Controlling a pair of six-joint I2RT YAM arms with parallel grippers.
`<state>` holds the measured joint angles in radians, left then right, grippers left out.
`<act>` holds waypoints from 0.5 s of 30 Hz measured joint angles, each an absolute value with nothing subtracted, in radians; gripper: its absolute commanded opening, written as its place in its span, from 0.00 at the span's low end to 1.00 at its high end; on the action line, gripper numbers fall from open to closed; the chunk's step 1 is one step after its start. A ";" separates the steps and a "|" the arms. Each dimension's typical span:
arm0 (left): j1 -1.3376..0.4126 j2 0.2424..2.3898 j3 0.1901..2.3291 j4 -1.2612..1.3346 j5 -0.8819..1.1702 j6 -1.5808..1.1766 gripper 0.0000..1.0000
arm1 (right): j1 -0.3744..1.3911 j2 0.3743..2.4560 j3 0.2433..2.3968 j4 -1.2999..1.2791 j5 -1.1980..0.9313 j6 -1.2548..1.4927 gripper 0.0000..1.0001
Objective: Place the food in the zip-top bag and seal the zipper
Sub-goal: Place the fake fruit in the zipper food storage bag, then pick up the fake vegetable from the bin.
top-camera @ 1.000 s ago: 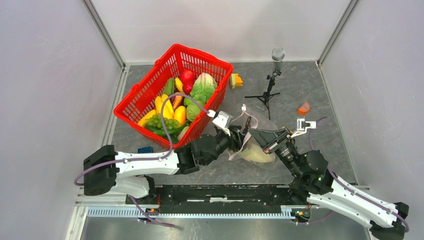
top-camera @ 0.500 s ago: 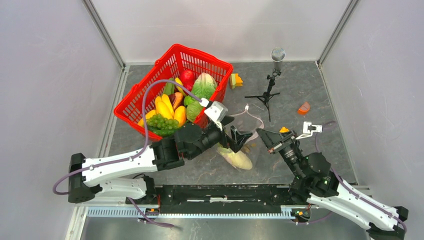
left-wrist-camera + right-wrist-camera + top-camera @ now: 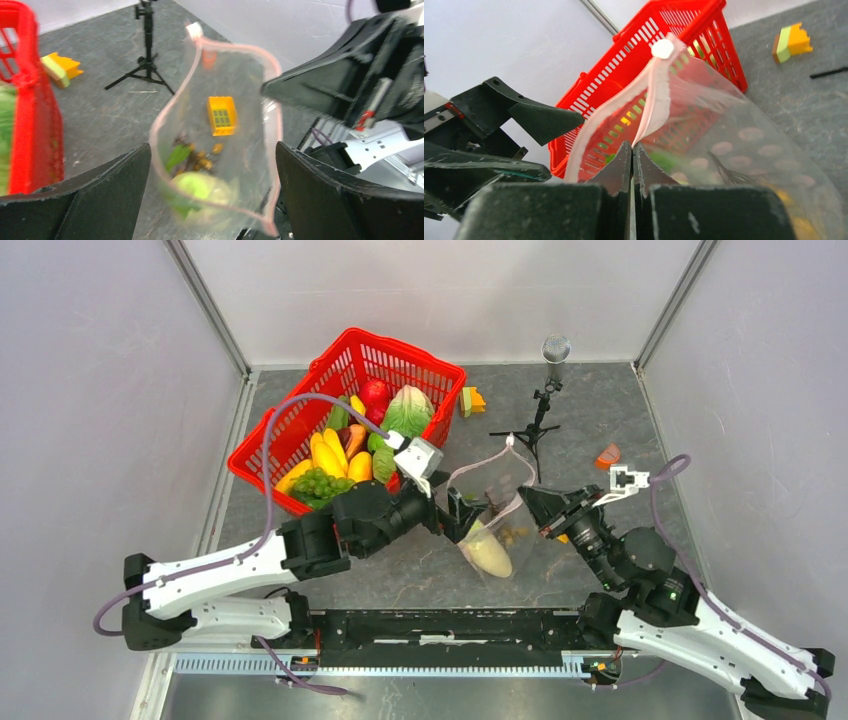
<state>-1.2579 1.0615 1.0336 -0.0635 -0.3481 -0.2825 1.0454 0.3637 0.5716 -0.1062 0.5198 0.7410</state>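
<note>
The clear zip-top bag [image 3: 495, 485] hangs upright with its mouth open. My right gripper [image 3: 532, 503] is shut on its pink zipper [image 3: 656, 95], which runs between the shut fingertips [image 3: 632, 145]. A cream-white and green vegetable [image 3: 488, 552] lies in the bottom of the bag, also in the left wrist view [image 3: 200, 187], beside small yellow-brown bits. My left gripper [image 3: 455, 512] is open and empty at the bag's left side, and its jaws [image 3: 212, 150] stand wide on either side of the zipper loop [image 3: 235, 46]. Lettuce [image 3: 408, 412], a red fruit [image 3: 374, 392] and bananas [image 3: 328, 452] lie in the basket.
The red mesh basket [image 3: 290, 398] stands at the back left, close behind the left gripper. A microphone tripod [image 3: 538, 420] stands behind the bag. A yellow-green block [image 3: 471, 400] and an orange piece [image 3: 607, 455] lie on the table. A yellow block [image 3: 221, 116] shows through the bag.
The right gripper has stayed shut on the bag's zipper. The left gripper has drawn back to the left. The vegetable has gone down to the bag's bottom.
</note>
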 measured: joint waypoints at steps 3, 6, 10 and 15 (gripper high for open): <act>-1.258 1.021 1.059 -0.138 -0.399 -0.284 1.00 | 1.045 0.402 0.664 -0.152 0.515 0.688 0.00; -1.258 0.947 1.071 -0.217 -0.452 -0.294 1.00 | 1.045 0.420 0.731 -0.199 0.514 0.642 0.01; -1.258 0.856 1.076 -0.307 -0.507 -0.315 1.00 | 1.045 0.423 0.778 -0.249 0.508 0.593 0.01; -1.258 0.817 1.104 -0.407 -0.554 -0.339 1.00 | 1.045 0.439 0.841 -0.302 0.498 0.562 0.01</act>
